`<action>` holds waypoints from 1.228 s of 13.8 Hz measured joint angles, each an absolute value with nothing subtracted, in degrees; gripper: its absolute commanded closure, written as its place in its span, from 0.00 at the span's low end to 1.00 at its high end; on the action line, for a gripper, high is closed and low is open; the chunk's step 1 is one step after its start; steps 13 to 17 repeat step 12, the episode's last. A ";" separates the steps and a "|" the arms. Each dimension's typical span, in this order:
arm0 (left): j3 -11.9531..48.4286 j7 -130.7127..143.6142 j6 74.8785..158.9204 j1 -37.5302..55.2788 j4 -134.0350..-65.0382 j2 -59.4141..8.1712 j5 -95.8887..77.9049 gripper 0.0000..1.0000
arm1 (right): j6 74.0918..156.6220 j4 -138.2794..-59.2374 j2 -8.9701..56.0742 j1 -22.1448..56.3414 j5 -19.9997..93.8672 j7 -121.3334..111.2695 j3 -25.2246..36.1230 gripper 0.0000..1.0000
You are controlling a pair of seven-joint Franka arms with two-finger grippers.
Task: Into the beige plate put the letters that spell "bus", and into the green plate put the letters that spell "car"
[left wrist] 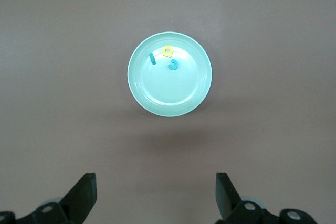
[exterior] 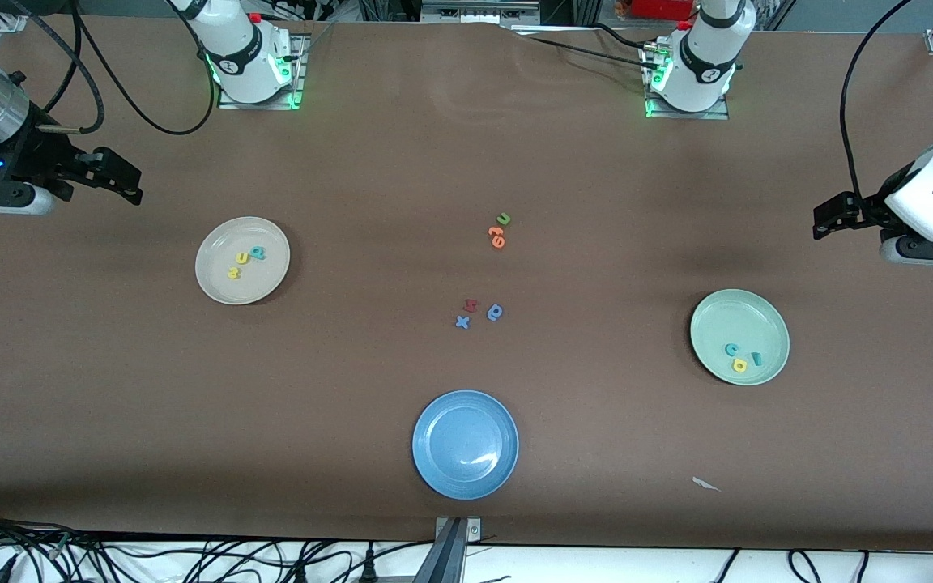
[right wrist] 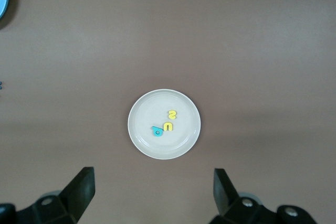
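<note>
Sorting appears complete: the beige plate (exterior: 242,260), toward the right arm's end, holds the "bus" letters (exterior: 244,262); the green plate (exterior: 739,337), toward the left arm's end, holds the "car" letters (exterior: 742,356). The left gripper (exterior: 827,220) and right gripper (exterior: 128,183) hover wide open and empty near the table ends. Best practice is to wait clear, leaving the stray letters (exterior: 483,312) untouched.

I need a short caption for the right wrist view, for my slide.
Open right gripper above the beige plate holding teal "b", yellow "u" and "s".
</note>
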State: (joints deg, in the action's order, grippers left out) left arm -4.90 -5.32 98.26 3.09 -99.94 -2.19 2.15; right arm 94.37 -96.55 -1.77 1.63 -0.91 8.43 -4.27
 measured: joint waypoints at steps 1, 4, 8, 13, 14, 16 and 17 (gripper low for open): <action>-4.87 -5.37 98.26 3.10 -99.94 -2.18 2.15 0.00 | 94.37 -96.55 -1.78 1.63 -0.91 8.43 -4.27 0.00; -4.47 -5.40 98.26 3.14 -99.94 -2.16 2.15 0.00 | 94.37 -96.55 -1.78 1.63 -0.91 8.43 -4.27 0.00; -4.38 -5.40 98.30 3.25 -99.93 -1.86 2.15 0.00 | 94.37 -96.55 -1.77 1.63 -0.91 8.42 -4.27 0.00; -3.69 -5.40 98.28 3.44 -99.94 -1.70 2.14 0.00 | 94.37 -96.55 -1.77 1.63 -0.91 8.42 -4.27 0.00; -3.69 -5.40 98.28 3.44 -99.94 -1.70 2.14 0.00 | 94.37 -96.55 -1.77 1.63 -0.91 8.42 -4.27 0.00; -3.69 -5.40 98.28 3.44 -99.94 -1.70 2.14 0.00 | 94.37 -96.55 -1.77 1.63 -0.91 8.42 -4.27 0.00; -3.69 -5.40 98.28 3.44 -99.94 -1.70 2.14 0.00 | 94.37 -96.55 -1.77 1.63 -0.91 8.42 -4.27 0.00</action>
